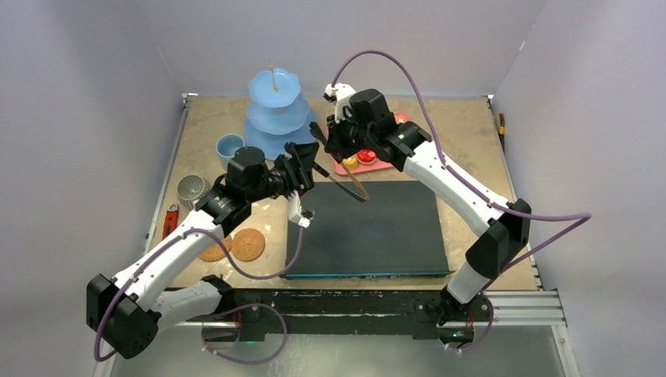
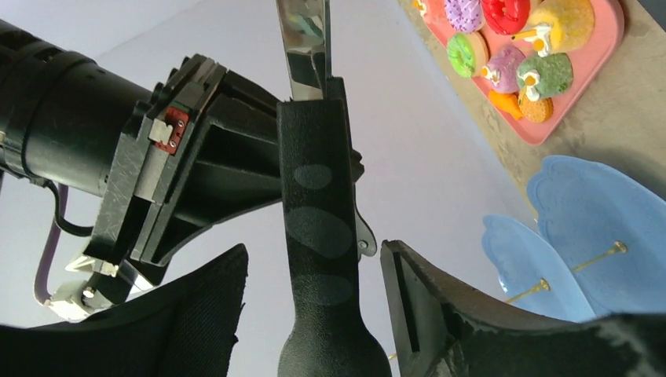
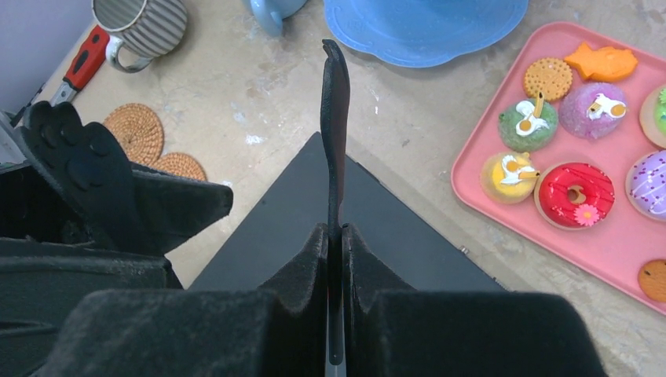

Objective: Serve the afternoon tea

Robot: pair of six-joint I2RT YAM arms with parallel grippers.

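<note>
Right wrist view: right gripper (image 3: 335,239) pinches black-handled metal tongs (image 3: 334,118). Left gripper (image 2: 314,250) is spread, tongs handle between its fingers, gaps either side. Small round colourful cakes (image 3: 575,192) lie on pink rectangular tray (image 3: 616,247) near bench's far edge, beside right gripper.

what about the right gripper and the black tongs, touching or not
Touching. The right wrist view shows the right gripper shut on the black tongs, with no gap at either side of the thin arm.
</note>
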